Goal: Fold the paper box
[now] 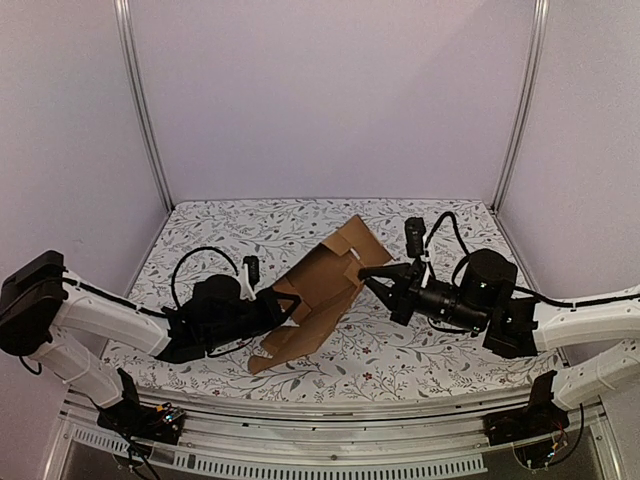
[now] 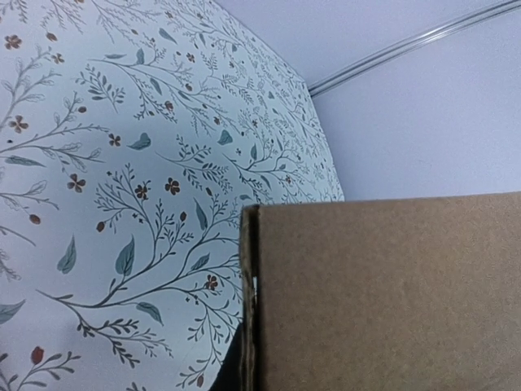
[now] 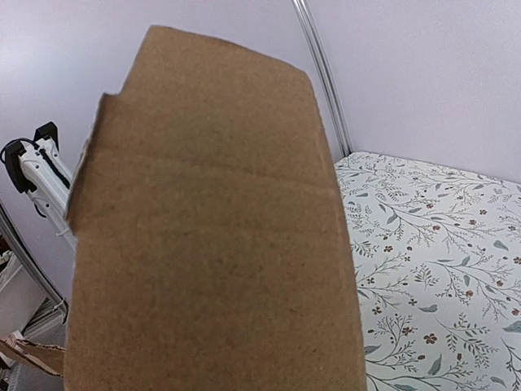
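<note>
The paper box is a brown cardboard sheet, partly folded, held tilted above the middle of the table with flaps sticking up and down. My left gripper grips its left wall. In the left wrist view the cardboard fills the lower right, its edge running down the middle, and my fingers are almost wholly hidden. My right gripper has its fingertips closed together on the box's right edge. In the right wrist view a cardboard panel covers the fingers.
The floral tablecloth covers the table, with walls and metal posts round three sides. The left arm's cable loops beside the box. A flap of the box shows at the left of the right wrist view.
</note>
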{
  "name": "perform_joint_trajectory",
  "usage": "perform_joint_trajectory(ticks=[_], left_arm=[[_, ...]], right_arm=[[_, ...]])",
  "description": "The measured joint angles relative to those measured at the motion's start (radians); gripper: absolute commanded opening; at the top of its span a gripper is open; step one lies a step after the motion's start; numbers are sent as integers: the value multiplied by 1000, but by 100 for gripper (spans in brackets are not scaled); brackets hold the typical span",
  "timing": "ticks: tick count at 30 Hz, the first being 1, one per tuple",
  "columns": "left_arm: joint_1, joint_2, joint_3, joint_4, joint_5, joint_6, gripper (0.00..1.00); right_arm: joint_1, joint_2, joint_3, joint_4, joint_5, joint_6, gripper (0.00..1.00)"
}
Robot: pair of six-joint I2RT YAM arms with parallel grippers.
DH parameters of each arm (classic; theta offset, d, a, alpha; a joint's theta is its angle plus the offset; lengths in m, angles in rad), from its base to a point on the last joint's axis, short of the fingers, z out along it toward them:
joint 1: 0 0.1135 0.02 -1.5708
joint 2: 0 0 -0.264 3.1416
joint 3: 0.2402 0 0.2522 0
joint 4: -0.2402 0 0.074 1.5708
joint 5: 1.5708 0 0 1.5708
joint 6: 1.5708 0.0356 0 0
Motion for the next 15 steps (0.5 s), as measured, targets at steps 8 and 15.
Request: perform_joint_trajectory(ticks=[8, 15], left_arm=[[5, -8, 0, -24, -8, 27, 0], [12, -26, 0, -109, -22, 85, 0]], right_arm=[[18, 47, 56, -56, 22, -11, 0], [39, 52, 73, -217, 76, -61, 0]])
